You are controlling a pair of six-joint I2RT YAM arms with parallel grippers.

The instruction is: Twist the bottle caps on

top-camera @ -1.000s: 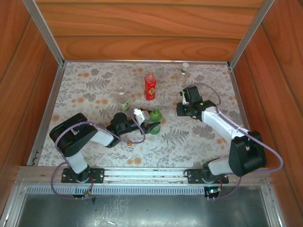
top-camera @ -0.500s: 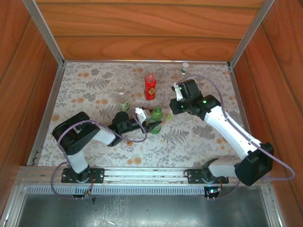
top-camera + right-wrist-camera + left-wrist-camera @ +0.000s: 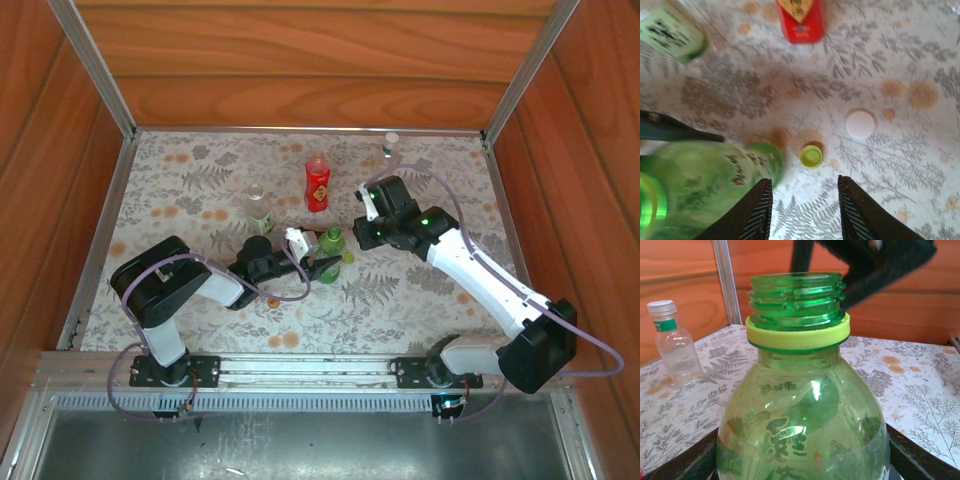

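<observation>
One green bottle [image 3: 800,405], upright at centre, neck uncapped, body clamped by the left tool [image 3: 320,262]. The right tool [image 3: 804,180], fingers apart and empty, hovers over one yellow-green cap [image 3: 811,155] lying on the bench [image 3: 200,180] just beside the green bottle's base. One white cap [image 3: 860,124], loose, near it. One red bottle [image 3: 317,183] and one labelled clear bottle [image 3: 259,210], standing farther back. One capped clear bottle [image 3: 390,147], far right.

Top view: bright, even light, soft shadows on desk [image 3: 170,180]. Left wrist: green bottle [image 3: 800,415] sharp, small glare spot on shoulder; background soft. Right wrist: washed-out, motion-blurred, worst lower left.
</observation>
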